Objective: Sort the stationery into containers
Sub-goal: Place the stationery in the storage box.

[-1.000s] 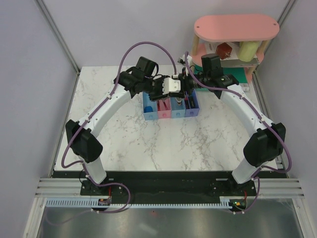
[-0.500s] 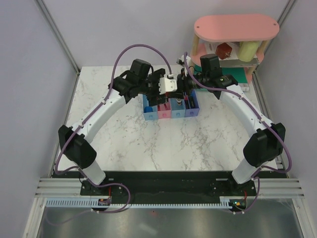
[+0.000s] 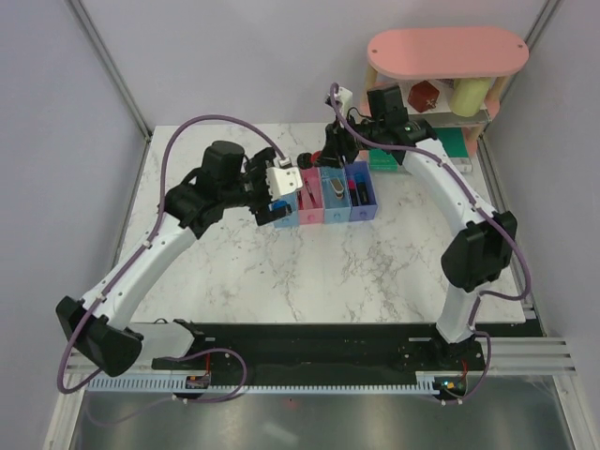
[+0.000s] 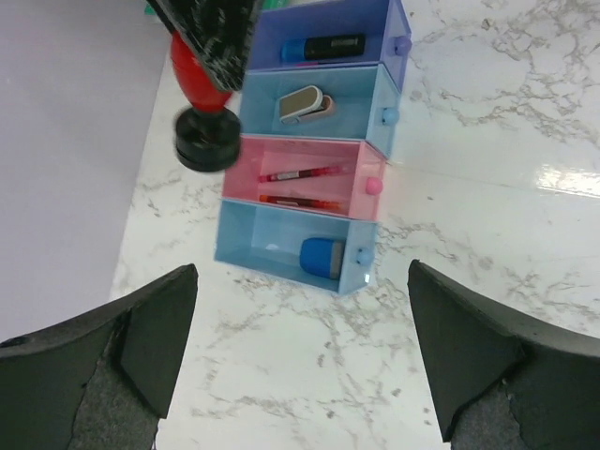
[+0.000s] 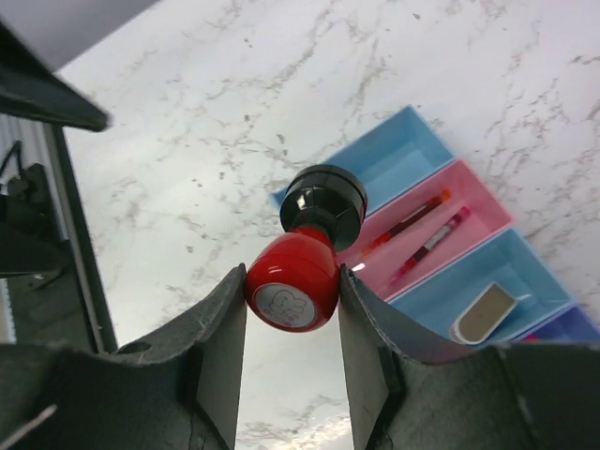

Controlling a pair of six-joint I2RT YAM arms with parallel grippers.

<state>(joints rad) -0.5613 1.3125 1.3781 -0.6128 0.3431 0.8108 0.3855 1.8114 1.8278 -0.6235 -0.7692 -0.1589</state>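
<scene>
I have the left gripper [image 4: 300, 347] hanging with its jaws spread wide and nothing between them, just left of the containers [image 3: 323, 197] on the counter [image 3: 309, 272]. From its wrist camera the blue bin [image 4: 267, 246] is the nearest to it, and the blue eraser [image 4: 319, 255] lies inside at that bin's front end. The gripper is apart from the eraser and above it.

Next along is the pink bin [image 4: 352, 155], with two thin red pens [image 4: 300, 174] lying lengthwise side by side. The light blue bin [image 4: 361, 89] holds the small silver-brown clip [image 4: 305, 103]. The purple bin [image 4: 380, 23] holds a black marker [image 4: 323, 47] with a blue cap.

The right gripper [image 5: 292, 281] is clamped on the red-black stub [image 5: 319, 211]. Its fingers [image 5: 220, 328] press either side of the red bulb, and the black end points left, nearer level than down. The stub hangs in the air over the rear end of the row, around the blue and pink bins, touching none. I cannot tell which bin it is over.

Behind and right of the row stands the pink shelf [image 3: 448, 52], carrying a red cube [image 3: 425, 96] and a yellow cylinder [image 3: 472, 94].
</scene>
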